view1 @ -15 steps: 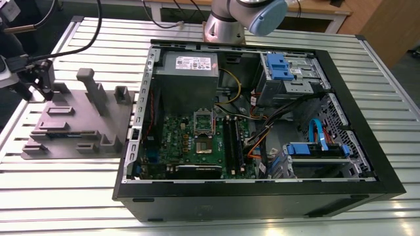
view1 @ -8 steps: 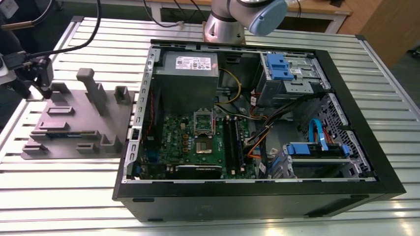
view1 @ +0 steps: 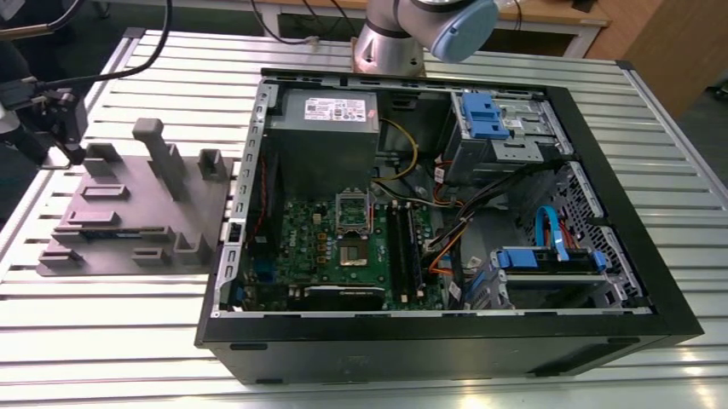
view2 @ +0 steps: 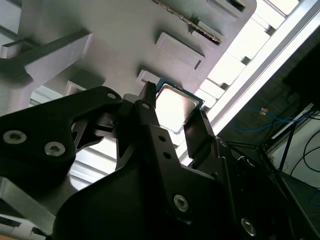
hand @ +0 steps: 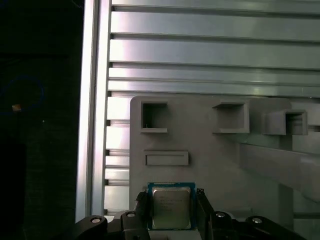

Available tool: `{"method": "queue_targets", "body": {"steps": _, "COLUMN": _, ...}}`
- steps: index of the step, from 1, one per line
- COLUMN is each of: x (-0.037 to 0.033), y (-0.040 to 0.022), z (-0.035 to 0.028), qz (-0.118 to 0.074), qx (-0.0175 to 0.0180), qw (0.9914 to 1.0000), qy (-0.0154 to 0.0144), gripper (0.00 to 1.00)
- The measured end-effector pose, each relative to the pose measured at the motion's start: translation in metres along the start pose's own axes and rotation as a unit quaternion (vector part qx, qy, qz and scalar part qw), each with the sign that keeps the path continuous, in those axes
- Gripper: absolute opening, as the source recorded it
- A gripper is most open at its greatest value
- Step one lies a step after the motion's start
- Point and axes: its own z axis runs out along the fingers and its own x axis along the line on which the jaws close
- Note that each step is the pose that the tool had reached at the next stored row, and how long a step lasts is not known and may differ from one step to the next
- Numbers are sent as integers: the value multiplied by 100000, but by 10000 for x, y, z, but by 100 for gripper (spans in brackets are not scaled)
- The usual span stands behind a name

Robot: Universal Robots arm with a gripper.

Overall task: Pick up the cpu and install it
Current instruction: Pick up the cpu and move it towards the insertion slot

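CPU (hand: 171, 207): located between the jaws in both wrist views, silver top facing the first wrist camera, green rim visible along two sides. It sits over the grey fixture (hand: 200, 135), near one edge of that block. Whether its underside is clear of the fixture surface cannot be told.

Jaws: closed to the width of the chip, one finger against each of two opposite edges. Contact is on the thin rim only. Nothing else is held.

Surroundings: in the exterior view the fixture (view1: 136, 204) lies on the slatted worktop (view1: 114, 324) at the exterior view's left. The open computer case (view1: 637, 281) stands beside it to the exterior view's right. The motherboard (view1: 330, 247) lies flat inside the case with the socket (view1: 354, 230) near its middle, well apart from the chip's present position. Loose cables (view1: 449, 230) run close to the socket on the exterior view's right. The arm (view1: 421, 25) rises behind the case.

Risks, as judged:
- Edge grip on a thin, smooth part leaves little margin. A jolt or slight slack could let the chip tilt or drop onto the fixture or worktop.
- If the chip is partly seated in the fixture, a skewed lift could drag a corner and twist it in the grip.
- Any rotation within the jaws would bring it to the socket out of square, risking damage to the contacts.
- The case wall and cables crowd the route to the socket, so a snag is possible.
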Motion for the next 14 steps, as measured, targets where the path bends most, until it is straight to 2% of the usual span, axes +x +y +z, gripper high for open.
{"method": "queue_targets", "body": {"steps": 14, "x": -3, "y": 8, "z": -170, "qz": 1, "qx": 1, "qw": 100000, "qy": 8, "gripper": 47}}
